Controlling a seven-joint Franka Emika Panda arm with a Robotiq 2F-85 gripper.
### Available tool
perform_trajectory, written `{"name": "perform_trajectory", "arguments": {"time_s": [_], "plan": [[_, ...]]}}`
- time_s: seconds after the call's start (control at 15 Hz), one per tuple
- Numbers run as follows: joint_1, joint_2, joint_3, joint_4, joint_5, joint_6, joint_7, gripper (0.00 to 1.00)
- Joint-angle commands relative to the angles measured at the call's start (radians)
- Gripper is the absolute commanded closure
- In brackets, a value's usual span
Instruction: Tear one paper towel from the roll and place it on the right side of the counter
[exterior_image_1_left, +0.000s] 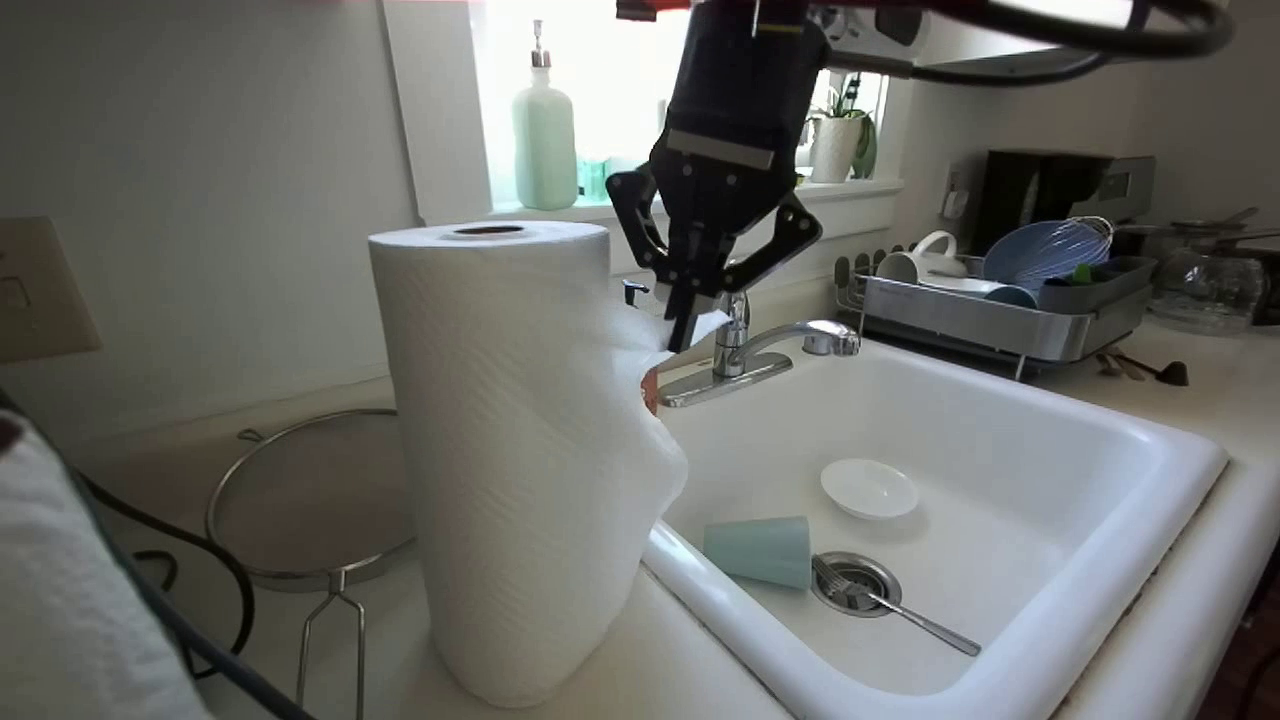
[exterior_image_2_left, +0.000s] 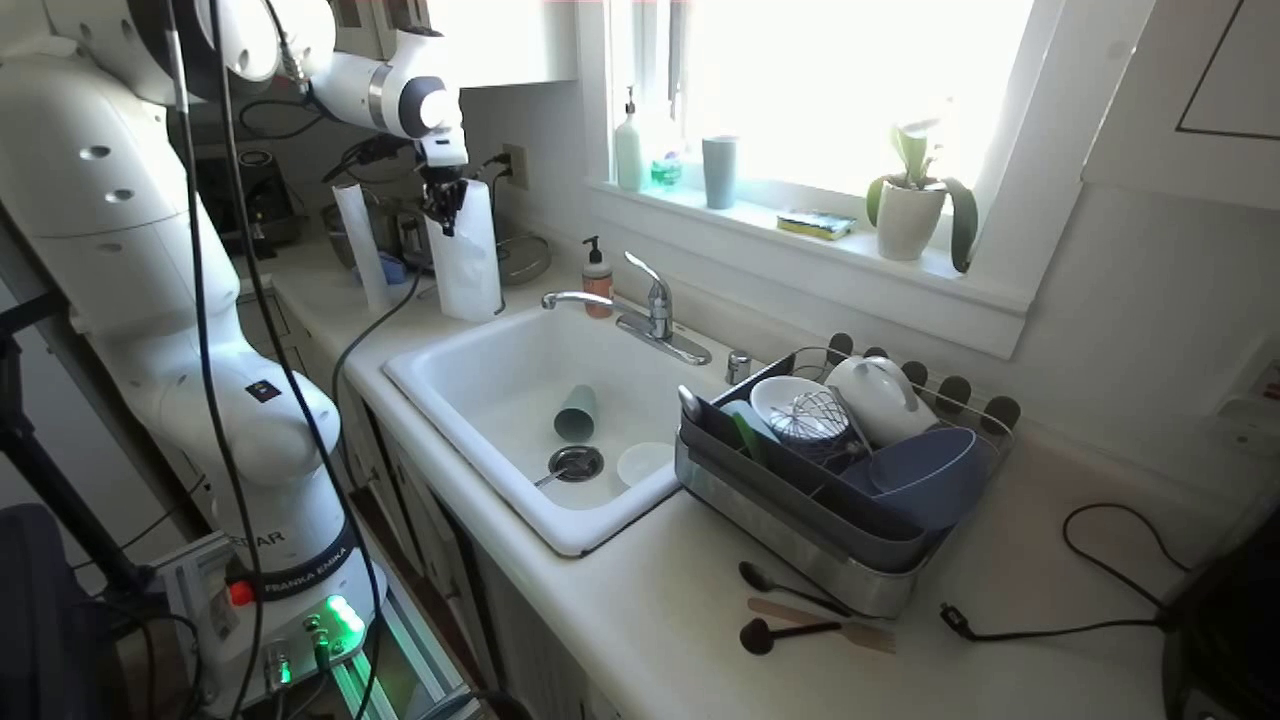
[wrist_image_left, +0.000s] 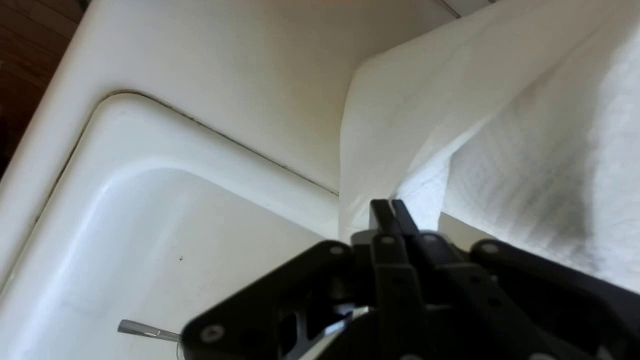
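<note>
While the wrist (exterior_image_2_left: 430, 105) points down, slightly tilted | jaws clenched on paper towel (wrist_image_left: 390, 125) | beside roll (exterior_image_1_left: 500, 450)

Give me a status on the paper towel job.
Looks done: the grasp, with the jaws shut on the paper towel. In hand, apparently: the tear, as the towel bulges away from the roll but seems joined to it. Left: freeing it, then laying it on the right side of the counter; the jaws hang beside the roll.

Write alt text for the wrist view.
Closed black gripper pinching a fold of the paper towel that bulges from the roll at right. At left are the pale counter and the white sink, with a metal utensil handle inside.
</note>
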Motion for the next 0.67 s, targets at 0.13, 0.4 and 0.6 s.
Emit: {"name": "perform_trajectory", "arguments": {"time_s": [0.13,0.4,0.6], "plan": [[0.005,-0.011,-0.031,-0.099,0.021,0.059,-0.028,1.00],[0.006,-0.007,-0.038,-0.135,0.020,0.080,-0.027,1.00],[0.005,-0.003,-0.040,-0.156,0.016,0.086,-0.025,1.00]]}}
